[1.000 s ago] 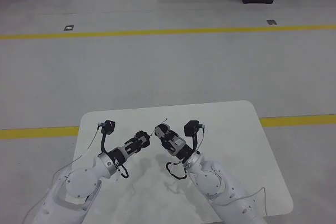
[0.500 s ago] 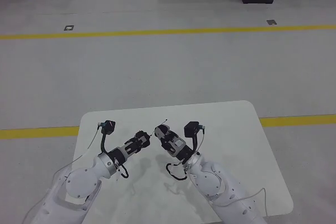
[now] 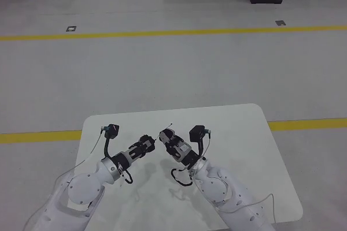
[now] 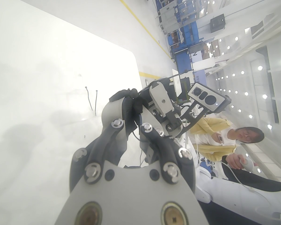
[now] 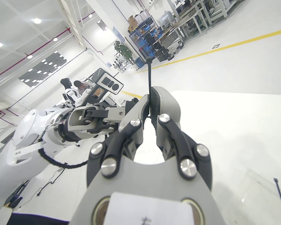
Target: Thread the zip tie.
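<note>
Right gripper [image 5: 150, 105] clamped shut on the zip tie [image 5: 150, 78].
From above, its length slanted toward upper right (head end outermost); the left gripper [image 3: 150, 140] grip was unreadable.

1. The left gripper [image 3: 152, 140] and right gripper [image 3: 162, 136] stand almost tip to tip over the middle of the table [image 3: 243, 124], leaving no passage between them
2. The zip tie [image 5: 149, 80], clamped in the right gripper, juts out past its tips
3. Thin loose ties [image 4: 90, 99] lie on the table near the left gripper
4. Bare tabletop towards the far edge gives room
</note>
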Controlling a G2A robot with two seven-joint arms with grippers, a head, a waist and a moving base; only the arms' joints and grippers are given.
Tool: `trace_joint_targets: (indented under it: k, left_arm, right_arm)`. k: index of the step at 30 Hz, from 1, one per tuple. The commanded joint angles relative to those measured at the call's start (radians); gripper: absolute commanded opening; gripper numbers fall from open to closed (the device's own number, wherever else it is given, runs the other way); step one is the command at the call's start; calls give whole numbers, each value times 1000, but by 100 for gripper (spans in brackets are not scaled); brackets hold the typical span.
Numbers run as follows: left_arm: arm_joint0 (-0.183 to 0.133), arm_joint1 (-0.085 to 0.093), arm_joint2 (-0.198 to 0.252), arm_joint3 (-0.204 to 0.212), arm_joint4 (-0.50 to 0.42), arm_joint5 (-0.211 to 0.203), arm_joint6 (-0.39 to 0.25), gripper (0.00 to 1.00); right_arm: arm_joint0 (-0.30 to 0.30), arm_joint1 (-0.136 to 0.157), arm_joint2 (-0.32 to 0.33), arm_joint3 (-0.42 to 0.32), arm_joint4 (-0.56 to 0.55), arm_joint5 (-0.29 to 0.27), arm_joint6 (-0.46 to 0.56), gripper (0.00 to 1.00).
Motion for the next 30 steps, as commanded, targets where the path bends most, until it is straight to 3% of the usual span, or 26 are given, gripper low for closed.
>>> trace_joint_targets:
  k: [1,30]
  left_arm:
    - [-1,-1,5,3,-1,-3,11,0]
    - [-4,3,15,-3,-44,-8,30,0]
  right_arm:
    - [1,0,-2,1,1,0,1,0]
    - [-5,10,-11,7,95,0,-32,0]
